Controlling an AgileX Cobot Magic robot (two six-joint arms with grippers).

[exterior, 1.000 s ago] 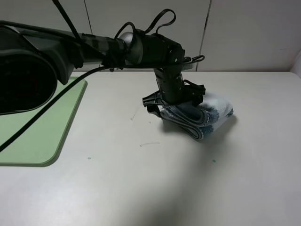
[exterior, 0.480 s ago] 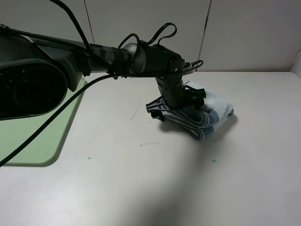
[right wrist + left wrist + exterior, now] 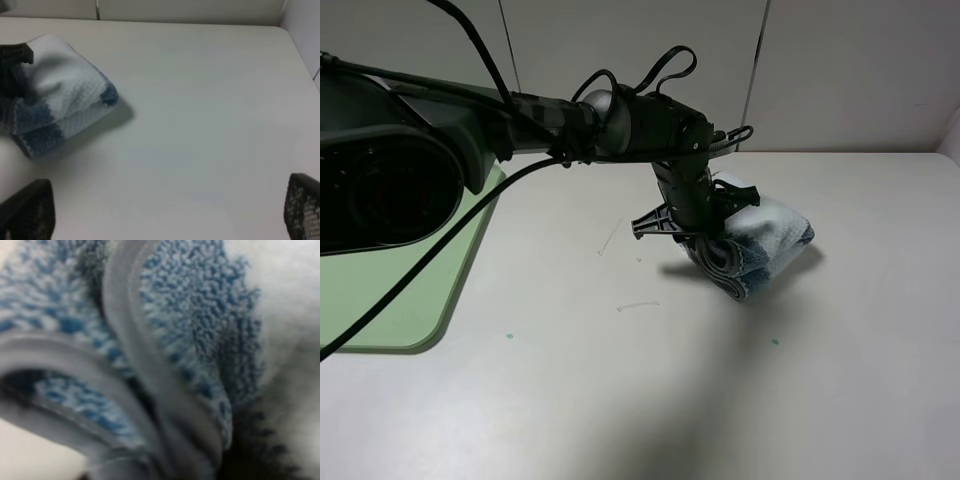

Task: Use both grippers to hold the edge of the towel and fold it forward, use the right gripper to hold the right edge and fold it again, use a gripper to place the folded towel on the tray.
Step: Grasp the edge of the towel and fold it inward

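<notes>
Towel (image 3: 760,245): you have it folded into a thick bundle on the table, right of centre, its left end raised off the surface and the right end apparently resting down.
Left gripper (image 3: 705,238): it reaches across the middle and sits on the bundle's left end; the wrist view is filled with blue-and-white terry and the grey hem (image 3: 145,365), so judge it clamped on the cloth, though the fingers themselves are not visible there.
Right gripper (image 3: 165,215): you see only its two fingertips at the near edge of its own view, spread wide apart and holding nothing, well away from the bundle.
Key relation: the tray (image 3: 410,280) lies far to the left of the towel, well apart, so your carry runs leftward along the reaching arm's own side; the left arm is the one on the job.
Long axis: the bundle runs from near-left to far-right, gripped at its left end.
Table (image 3: 650,400): pale, matte, flat, with a few small specks and scuffs; nothing stands between towel and tray.
Room: plain light wall panels at the far side.
</notes>
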